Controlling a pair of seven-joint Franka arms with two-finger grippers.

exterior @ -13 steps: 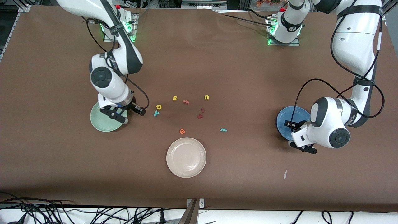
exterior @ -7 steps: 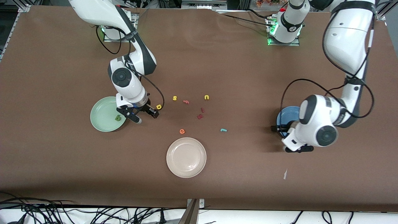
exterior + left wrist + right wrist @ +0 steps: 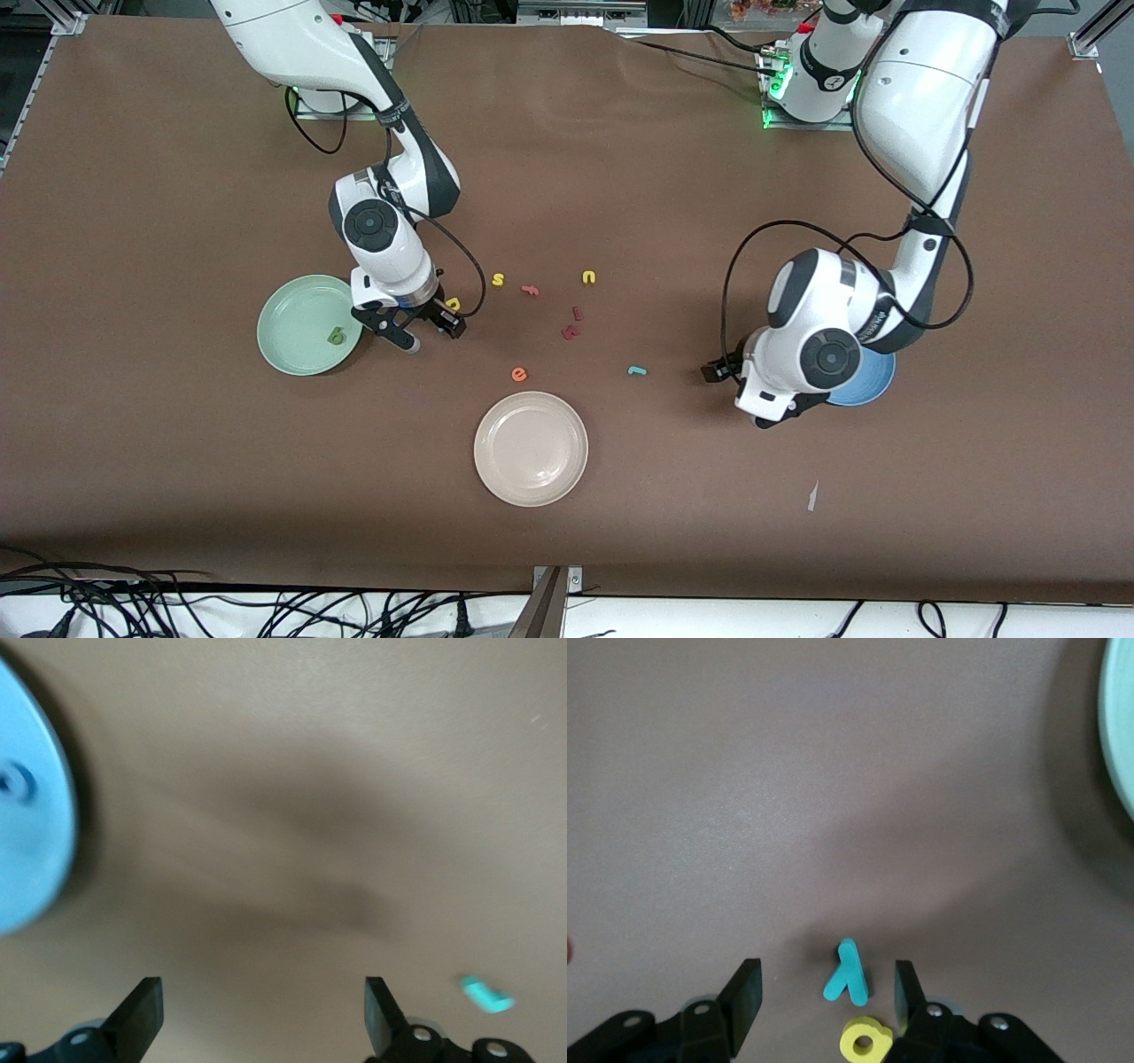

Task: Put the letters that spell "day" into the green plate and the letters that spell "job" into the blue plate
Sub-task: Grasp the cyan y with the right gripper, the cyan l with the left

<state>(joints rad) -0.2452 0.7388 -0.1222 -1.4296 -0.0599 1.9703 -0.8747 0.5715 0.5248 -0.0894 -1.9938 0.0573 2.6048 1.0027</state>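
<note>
We see the right gripper (image 3: 826, 1003) open over the teal "y" (image 3: 848, 973) and yellow "d" (image 3: 865, 1039), beside the green plate (image 3: 288, 328) holding the "a" (image 3: 336, 336). The left gripper (image 3: 263, 1019) hangs open between the "j" (image 3: 636, 370) and the blue plate (image 3: 866, 383).

1. Brown table (image 3: 620, 177).
2. Green plate (image 3: 288, 310) toward the right arm's end.
3. Blue plate (image 3: 873, 381) toward the left arm's end, partly hidden by the arm.
4. Cream plate (image 3: 531, 448) nearest the front camera, mid-table.
5. Yellow "d" (image 3: 864, 1043) and teal "y" (image 3: 849, 974) lie just beside each other, near the green plate.
6. Yellow "s" (image 3: 498, 279), salmon letter (image 3: 530, 290), yellow "u" (image 3: 589, 277) in a row.
7. Two dark red letters (image 3: 573, 322), nearer the camera than the "u".
8. Orange "e" (image 3: 519, 375), near the cream plate.
9. Teal "j" (image 3: 636, 370), between "e" and blue plate.
10. White scrap (image 3: 812, 497) near the front edge.
</note>
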